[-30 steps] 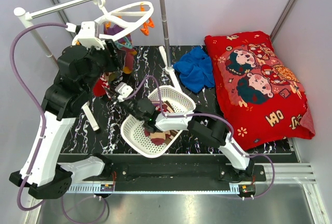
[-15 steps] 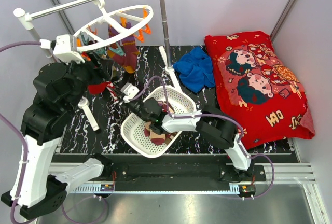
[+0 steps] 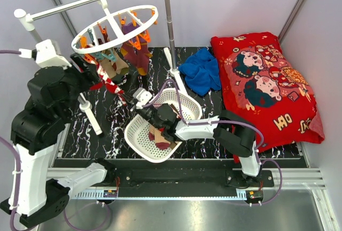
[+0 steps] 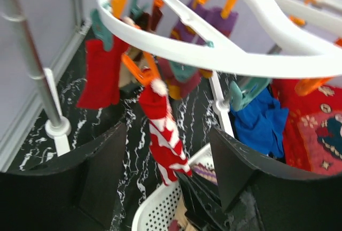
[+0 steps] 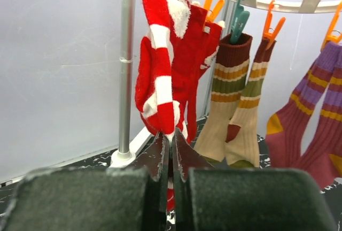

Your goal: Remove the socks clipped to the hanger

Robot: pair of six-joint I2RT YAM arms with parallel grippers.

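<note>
The red-and-white striped sock (image 5: 160,76) is still clipped at the seven o'clock rim of the hanger (image 4: 224,54). Your right gripper (image 5: 170,135) pinches its toe, and your left gripper (image 4: 165,151) is spread and empty. Several other socks (image 5: 230,92) stay clipped, while a few lie in the basket (image 3: 136,135) at five o'clock.

We are looking at pale grey walls (image 3: 240,1) closing in a table (image 3: 107,140) whose black, white-veined top is lying under soft, even light. A metal rack (image 3: 64,7) is standing along the left half of the table's far edge. A brushed metal surface (image 3: 187,215) is showing beyond its near edge.
</note>
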